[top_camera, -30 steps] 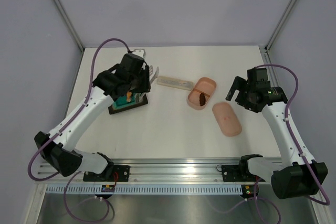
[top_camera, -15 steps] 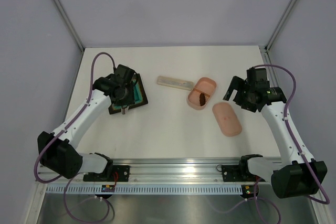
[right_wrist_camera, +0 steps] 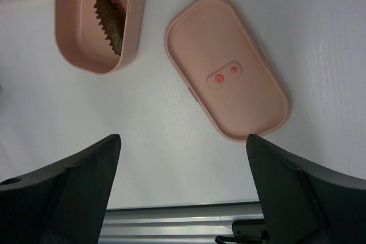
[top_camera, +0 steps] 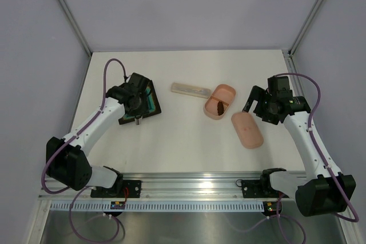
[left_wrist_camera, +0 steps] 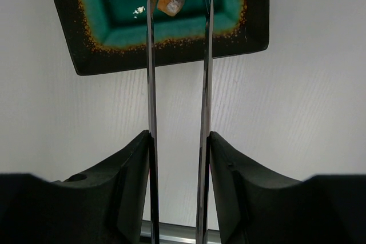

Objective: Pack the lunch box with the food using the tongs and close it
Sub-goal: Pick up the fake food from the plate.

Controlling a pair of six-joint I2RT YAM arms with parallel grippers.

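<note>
Pale case (top_camera: 190,89) lies between dark tray (top_camera: 155,107) and lunch box (top_camera: 226,91).

No legible text, label, brand, number or sign in any view. Closest to a mark: 2 small red-pink spots on the lid (right_wrist_camera: 227,68) of the lunch box (right_wrist_camera: 79,41), without lettering.
</note>
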